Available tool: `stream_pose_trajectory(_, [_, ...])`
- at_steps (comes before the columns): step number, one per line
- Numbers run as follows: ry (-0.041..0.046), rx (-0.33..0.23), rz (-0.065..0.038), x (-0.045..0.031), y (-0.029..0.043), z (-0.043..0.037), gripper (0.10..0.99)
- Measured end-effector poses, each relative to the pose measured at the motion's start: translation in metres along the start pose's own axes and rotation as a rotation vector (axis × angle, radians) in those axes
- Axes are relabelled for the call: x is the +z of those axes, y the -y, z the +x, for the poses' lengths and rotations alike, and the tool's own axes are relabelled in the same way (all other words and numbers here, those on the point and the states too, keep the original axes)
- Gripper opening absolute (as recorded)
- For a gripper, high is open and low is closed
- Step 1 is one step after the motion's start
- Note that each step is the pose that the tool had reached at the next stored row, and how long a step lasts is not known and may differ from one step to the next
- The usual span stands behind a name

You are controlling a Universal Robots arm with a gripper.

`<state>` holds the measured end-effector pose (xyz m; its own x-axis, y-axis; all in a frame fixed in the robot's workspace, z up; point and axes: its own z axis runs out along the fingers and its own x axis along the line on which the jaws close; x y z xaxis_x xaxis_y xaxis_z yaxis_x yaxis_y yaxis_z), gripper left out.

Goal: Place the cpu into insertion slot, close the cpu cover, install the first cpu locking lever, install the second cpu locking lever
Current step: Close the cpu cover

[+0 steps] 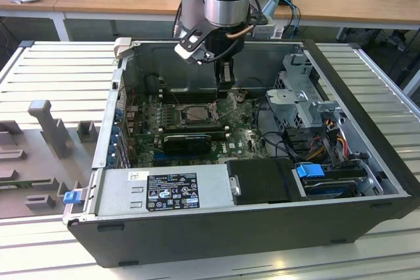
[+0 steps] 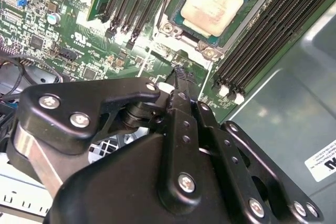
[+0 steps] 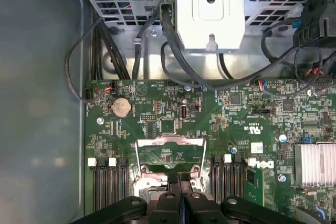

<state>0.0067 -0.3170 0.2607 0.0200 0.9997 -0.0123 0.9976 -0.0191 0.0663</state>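
Though partly offscreen, cpu [image 2: 212,3] in insertion slot [image 2: 237,26].

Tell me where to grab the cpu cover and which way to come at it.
Take the cpu cover by its raised cross bar, probably from above, one of the fingers on each face. It is a thin frame with an open window, tilted up off the cpu, so only the bars offer a hold. The gripper, shut, hangs close beside it.
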Motion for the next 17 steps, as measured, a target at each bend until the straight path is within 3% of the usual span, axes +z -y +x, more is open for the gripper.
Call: stream_pose_trajectory(17, [-0.0001,0.000,0.000,0.0008,-0.0120,0.0003,0.106])
